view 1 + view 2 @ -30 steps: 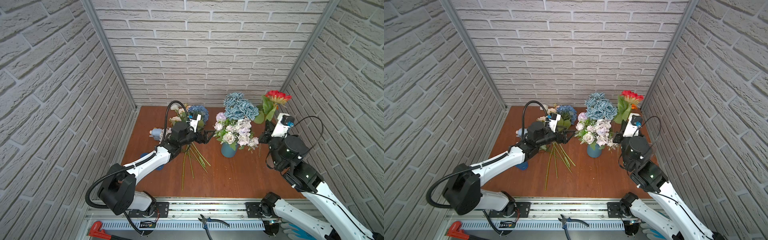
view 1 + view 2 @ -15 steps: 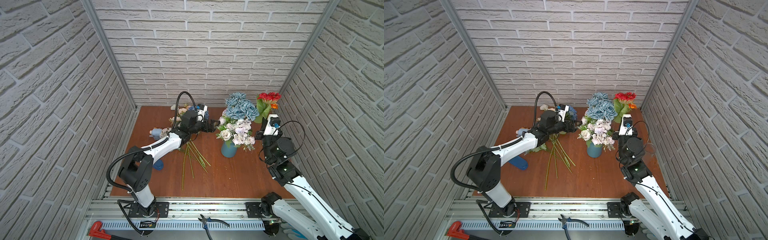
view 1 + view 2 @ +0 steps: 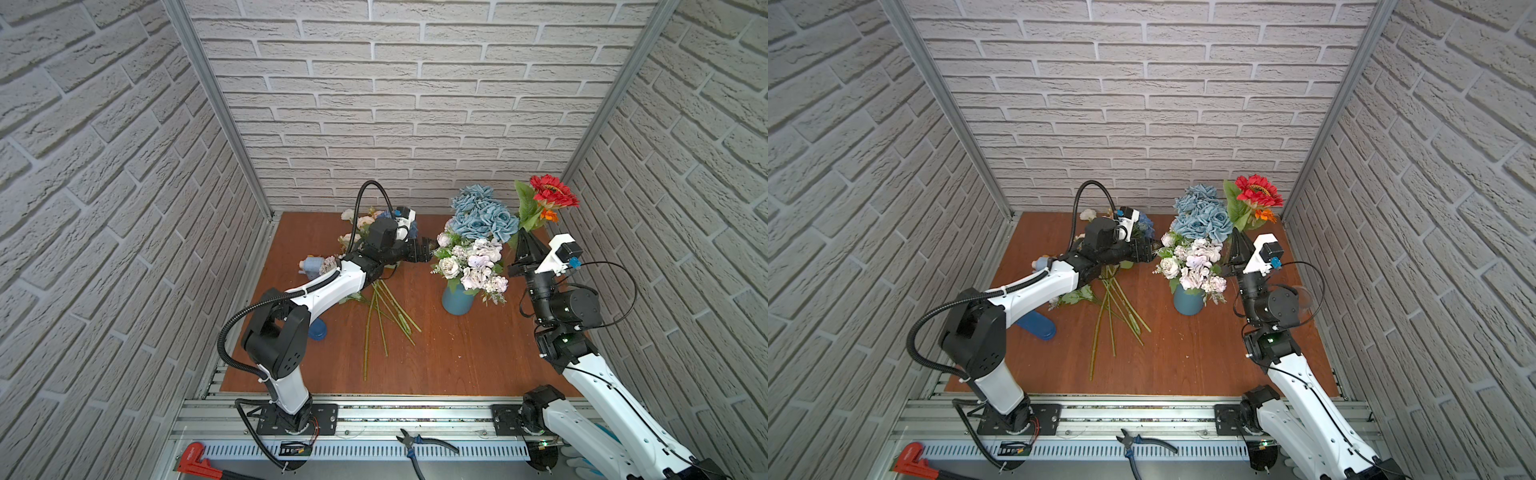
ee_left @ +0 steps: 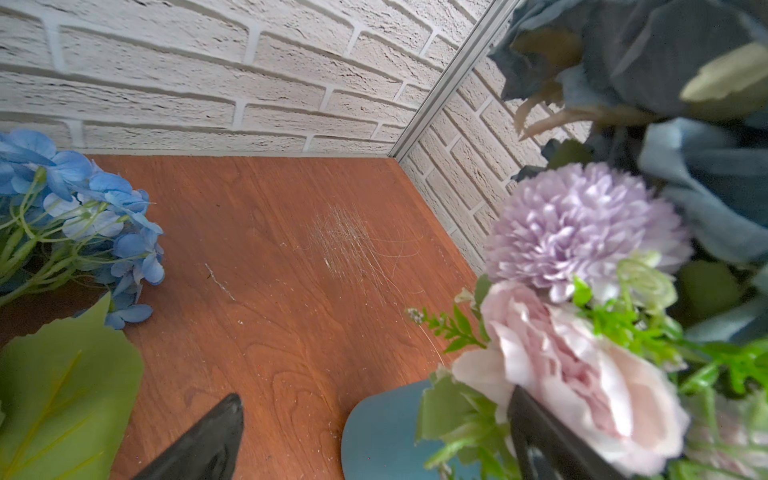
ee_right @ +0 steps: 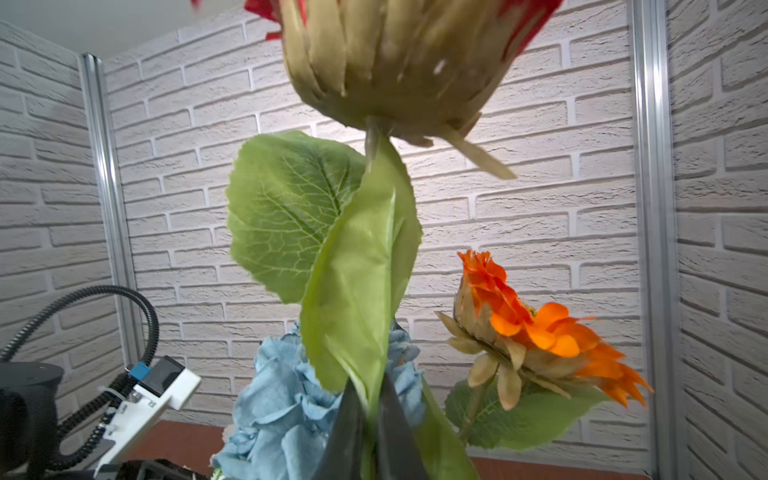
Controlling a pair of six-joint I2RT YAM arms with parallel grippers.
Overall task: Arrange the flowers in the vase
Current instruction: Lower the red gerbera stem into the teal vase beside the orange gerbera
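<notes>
Right end effector (image 5: 371,417) pinches the red-orange daisy bunch (image 3: 550,194) by its stem, upright beside the vase (image 3: 457,298); left end effector (image 3: 429,250), spread, sits beside the lilac-white cluster (image 3: 478,259).

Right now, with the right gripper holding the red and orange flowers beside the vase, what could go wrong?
1. The vase is already crowded with dusty-blue roses and a lilac-white cluster; pushing the red and orange bunch in could jam its stem or tip the vase.
2. The open left gripper sits close against those blooms; it could snag one and drag the vase.
</notes>
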